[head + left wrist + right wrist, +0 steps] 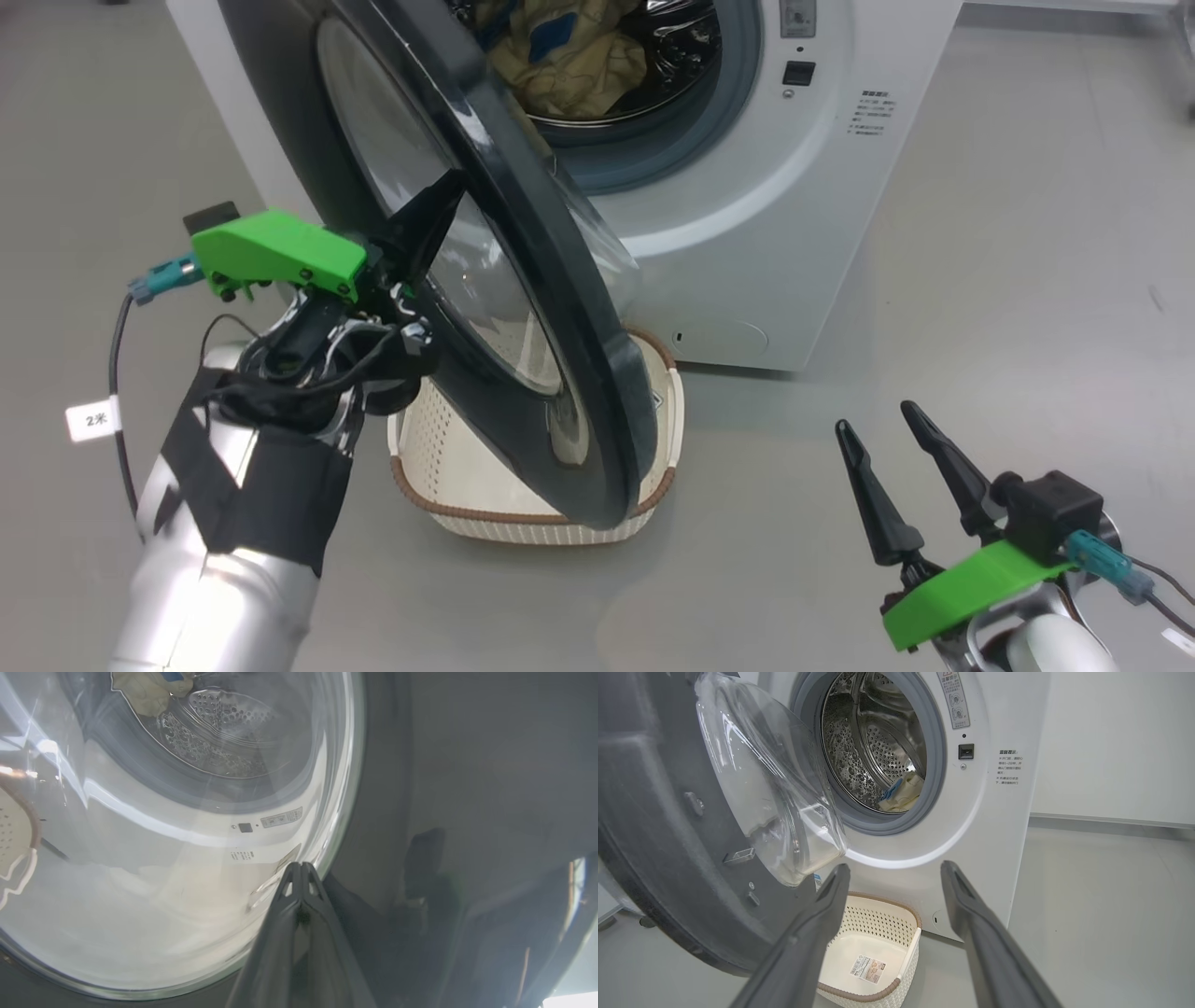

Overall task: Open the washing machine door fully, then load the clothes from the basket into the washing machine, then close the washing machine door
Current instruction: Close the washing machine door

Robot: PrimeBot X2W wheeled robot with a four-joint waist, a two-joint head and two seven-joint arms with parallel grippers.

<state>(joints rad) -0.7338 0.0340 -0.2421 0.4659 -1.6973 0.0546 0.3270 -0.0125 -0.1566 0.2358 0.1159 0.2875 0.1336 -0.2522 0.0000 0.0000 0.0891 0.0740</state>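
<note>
The washing machine (822,187) stands with its door (523,233) swung partway out, its black rim hanging over the basket (523,523). My left gripper (448,191) is shut, and its fingertips rest against the door's outer face. In the left wrist view the closed left gripper (301,870) touches the door (383,788) at the edge of the glass. The clothes (560,65) lie inside the steel drum, and they appear as cream and blue clothes (903,795) from the right wrist. My right gripper (878,420) is open over the floor at lower right, holding nothing. The basket (873,919) holds only a paper label (868,968).
Grey floor (980,327) stretches to the right of the machine and around my right arm. A white wall and baseboard (1111,819) run behind the machine on the right. The door's clear glass bowl (775,812) bulges toward the drum opening.
</note>
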